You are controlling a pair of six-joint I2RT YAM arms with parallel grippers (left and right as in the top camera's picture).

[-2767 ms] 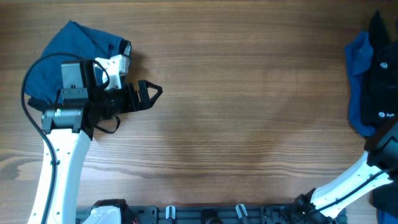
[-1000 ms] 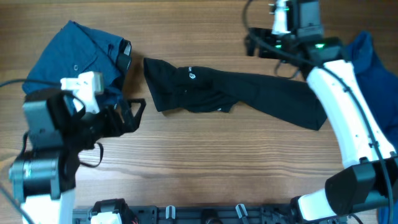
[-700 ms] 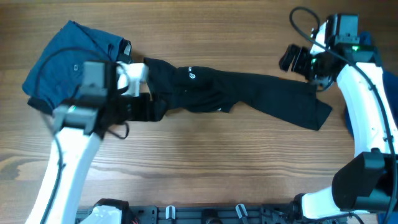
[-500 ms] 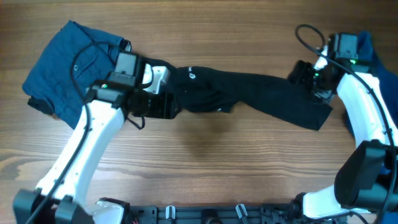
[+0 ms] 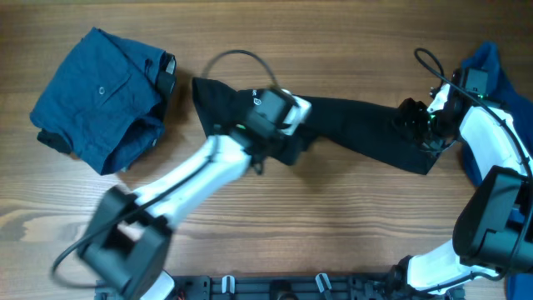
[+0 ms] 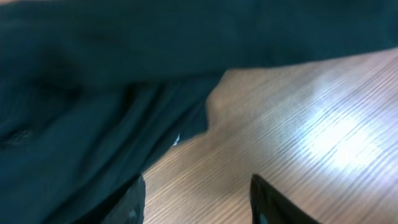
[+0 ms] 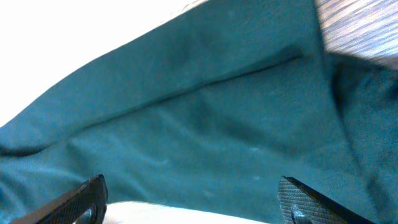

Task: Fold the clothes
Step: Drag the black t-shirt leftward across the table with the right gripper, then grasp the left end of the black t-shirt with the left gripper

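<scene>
Across the middle of the tabletop [image 5: 333, 225] the black T-shirt [image 5: 358, 125] lies pulled out into a long, crumpled band. It runs from left of centre toward the right side of the frame, and a small white logo [image 5: 256, 101] shows near its left end.

The left arm [image 5: 191, 179] comes up from the lower left corner and reaches diagonally up and to the right. Its wrist ends low over the bunched middle of the shirt and hides part of the cloth from above. In the left wrist view the left fingers [image 6: 132, 205] stand partly apart with bare wood between them. One tip is at the edge of the fabric and the other is over the wood, and they hold nothing.

The right arm [image 5: 491, 142] climbs the right edge of the frame and bends leftward, bringing its wrist over the shirt's right end. The right fingers [image 7: 81, 202] are spread wide. The dark cloth lies across the gap ahead of them and is not gripped.

A black cable [image 5: 237, 53] arches above the left wrist, over the shirt's upper edge. In the upper left of the frame, well apart from both arms, the dark blue buttoned garment [image 5: 96, 104] sits as a squarish folded bundle with one button showing. At the upper right edge lies the plain blue shirt [image 5: 493, 65], partly covered by the right arm.
</scene>
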